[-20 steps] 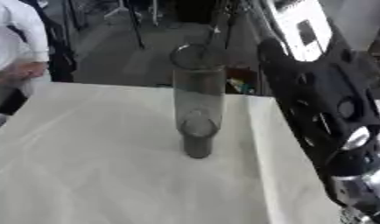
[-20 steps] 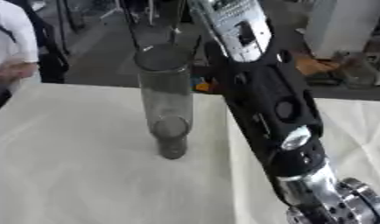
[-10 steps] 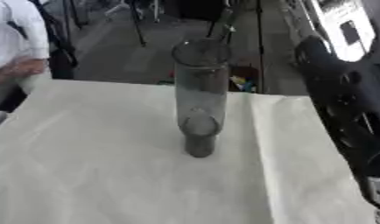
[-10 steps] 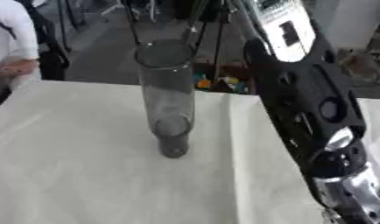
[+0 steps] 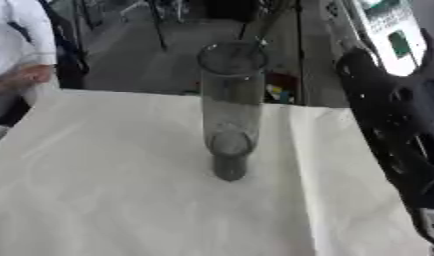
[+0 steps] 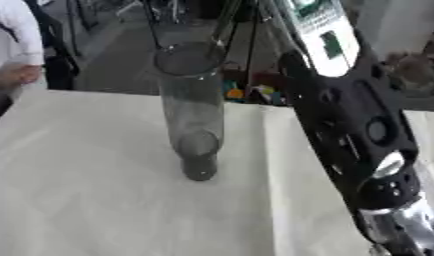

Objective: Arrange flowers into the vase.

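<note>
The tall clear glass vase (image 5: 229, 110) stood upright mid-table, left of my right arm (image 6: 352, 130); my right hand was closed; my left hand didn't show, so its state stayed unknown.

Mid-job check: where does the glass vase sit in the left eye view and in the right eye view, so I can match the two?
Left eye view: the vase stands upright just right of centre on the white tablecloth, well left of the robot's black right arm.
Right eye view: the vase stands left of centre, closer to that arm.
Shared landmark: the small colourful objects on the floor just behind the table edge, right of the vase.
</note>
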`<state>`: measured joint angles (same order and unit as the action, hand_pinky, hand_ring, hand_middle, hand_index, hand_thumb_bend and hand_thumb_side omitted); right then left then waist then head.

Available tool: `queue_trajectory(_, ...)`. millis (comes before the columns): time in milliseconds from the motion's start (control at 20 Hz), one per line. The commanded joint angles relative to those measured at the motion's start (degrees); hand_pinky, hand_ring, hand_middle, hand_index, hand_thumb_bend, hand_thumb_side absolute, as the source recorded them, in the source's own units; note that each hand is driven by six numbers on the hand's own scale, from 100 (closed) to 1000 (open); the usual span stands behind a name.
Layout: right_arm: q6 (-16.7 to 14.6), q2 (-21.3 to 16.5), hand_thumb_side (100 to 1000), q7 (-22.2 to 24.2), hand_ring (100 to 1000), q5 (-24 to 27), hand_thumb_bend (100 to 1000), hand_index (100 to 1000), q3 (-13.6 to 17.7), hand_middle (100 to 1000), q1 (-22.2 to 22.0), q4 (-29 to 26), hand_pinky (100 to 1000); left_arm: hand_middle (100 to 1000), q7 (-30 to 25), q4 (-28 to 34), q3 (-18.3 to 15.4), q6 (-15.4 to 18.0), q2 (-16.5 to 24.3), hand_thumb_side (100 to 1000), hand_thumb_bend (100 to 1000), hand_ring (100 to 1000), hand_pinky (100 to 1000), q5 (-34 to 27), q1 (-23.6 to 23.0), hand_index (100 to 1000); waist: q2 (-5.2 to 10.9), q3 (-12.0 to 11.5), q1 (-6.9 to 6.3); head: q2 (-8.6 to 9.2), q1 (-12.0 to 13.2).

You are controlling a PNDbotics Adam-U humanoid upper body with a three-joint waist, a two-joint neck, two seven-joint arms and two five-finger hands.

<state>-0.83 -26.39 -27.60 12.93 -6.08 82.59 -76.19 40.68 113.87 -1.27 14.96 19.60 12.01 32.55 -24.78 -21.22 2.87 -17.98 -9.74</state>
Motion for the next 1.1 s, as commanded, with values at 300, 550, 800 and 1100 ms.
queue_trajectory(300,1.7,0.0,411,-0.7,100,1.6,289,100,0.0,100,1.4,-1.2,100,885,0.1,0.7,0.1,0.1,0.5,1000,377,1000,907,-0.3,0.8,970,1.21,-0.1,0.00,0.73,-0.1)
queue_trajectory(550,2.0,0.4,410,-0.9,100,2.1,290,100,0.0,100,1.3,-1.2,100,885,0.1,0.7,0.2,0.3,0.3,1000,377,1000,907,-0.2,1.1,970,1.27,-0.5,0.44,1.43,0.1)
queue_trajectory(800,2.4,0.9,408,-0.8,100,2.3,280,100,-0.2,100,1.1,-0.7,100,885,0.1,0.7,0.1,0.4,0.2,1000,377,1000,907,-0.2,1.2,970,1.15,-1.0,0.81,1.81,0.0)
queue_trajectory(1100,2.4,1.5,408,0.3,100,2.2,273,100,-0.9,100,0.9,-0.4,100,885,0.2,0.7,0.1,0.5,0.0,1000,376,1000,908,-0.2,1.4,970,0.84,-1.4,1.09,2.17,-0.4)
